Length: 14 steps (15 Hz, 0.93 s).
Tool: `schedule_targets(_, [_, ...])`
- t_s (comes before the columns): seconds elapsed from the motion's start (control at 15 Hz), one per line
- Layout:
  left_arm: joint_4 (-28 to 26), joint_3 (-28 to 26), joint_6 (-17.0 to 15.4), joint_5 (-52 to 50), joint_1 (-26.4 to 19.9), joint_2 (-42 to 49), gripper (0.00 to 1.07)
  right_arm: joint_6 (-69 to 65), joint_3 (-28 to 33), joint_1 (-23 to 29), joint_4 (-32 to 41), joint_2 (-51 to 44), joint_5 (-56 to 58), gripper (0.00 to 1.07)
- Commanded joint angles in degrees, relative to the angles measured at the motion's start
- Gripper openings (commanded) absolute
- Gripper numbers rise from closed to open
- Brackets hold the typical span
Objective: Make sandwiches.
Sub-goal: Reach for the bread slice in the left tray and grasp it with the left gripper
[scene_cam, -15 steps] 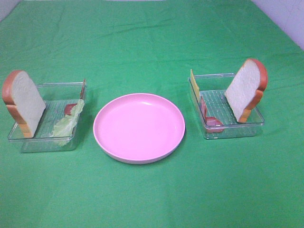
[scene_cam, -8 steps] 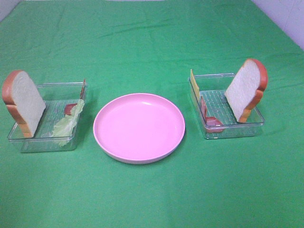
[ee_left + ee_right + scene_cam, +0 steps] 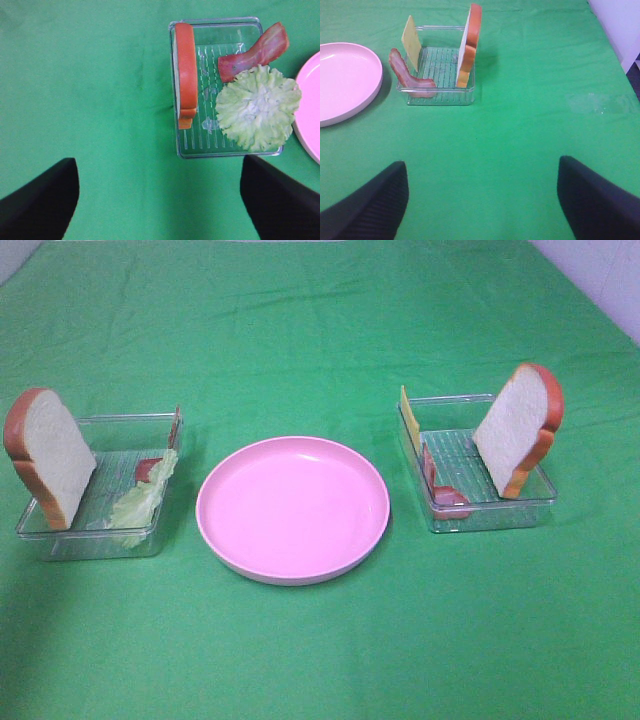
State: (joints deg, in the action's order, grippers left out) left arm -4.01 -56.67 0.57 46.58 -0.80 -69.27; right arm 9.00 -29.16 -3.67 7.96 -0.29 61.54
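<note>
Your left gripper [image 3: 157,165] and right gripper [image 3: 481,165]: apart, empty. Straddle the leaning bread slice [image 3: 186,70] across its faces; lay it flat on the plate [image 3: 293,508].

The surface [image 3: 320,330] is covered by a green cloth that wrinkles toward its far side. A round pink plate [image 3: 292,508] rests at the middle. The left clear tray [image 3: 90,543] and the right clear tray [image 3: 490,518] flank it, both close but not touching.
</note>
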Motion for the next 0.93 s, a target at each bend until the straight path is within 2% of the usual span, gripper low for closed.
schedule_targets(0.07, [-0.86,-5.44,0.17,-0.4,0.0,-10.26,0.83,-0.11,0.11,-0.34,-0.17,-0.92,-0.63,0.77])
schedule_targets(0.2, [-1.15,-8.94,0.4,-0.4,0.0,-16.67,0.83,-0.11,0.11,-0.34,-0.17,-0.92,-0.63,0.77])
schedule_targets(0.4, [-1.2,-14.21,2.52,-0.4,3.38,-25.44,0.83,-0.11,0.11,-0.34,-0.17,-0.92,-0.63,0.77])
schedule_targets(0.53, [-1.03,-15.41,0.69,-0.46,4.64,-28.59,0.83,-0.11,0.11,-0.34,-0.17,-0.92,-0.63,0.77])
schedule_targets(0.6, [-0.57,-15.81,-2.35,-0.74,5.04,-30.77,0.83,-0.11,0.11,-0.34,-0.17,-0.92,-0.63,0.77])
schedule_targets(0.67, [0.23,-15.81,-3.9,-1.09,5.04,-32.09,0.83,-0.11,0.11,-0.34,0.0,-0.92,-0.63,0.77])
schedule_targets(0.8, [0.23,-15.81,-5.04,-2.58,5.04,-34.21,0.83,-0.11,0.11,-0.34,0.11,-0.92,-0.63,0.77])
schedule_targets(0.93, [-0.06,-15.81,-5.04,-5.1,5.04,-35.35,0.73,-0.11,0.11,-0.34,0.17,-0.92,-0.63,0.77])
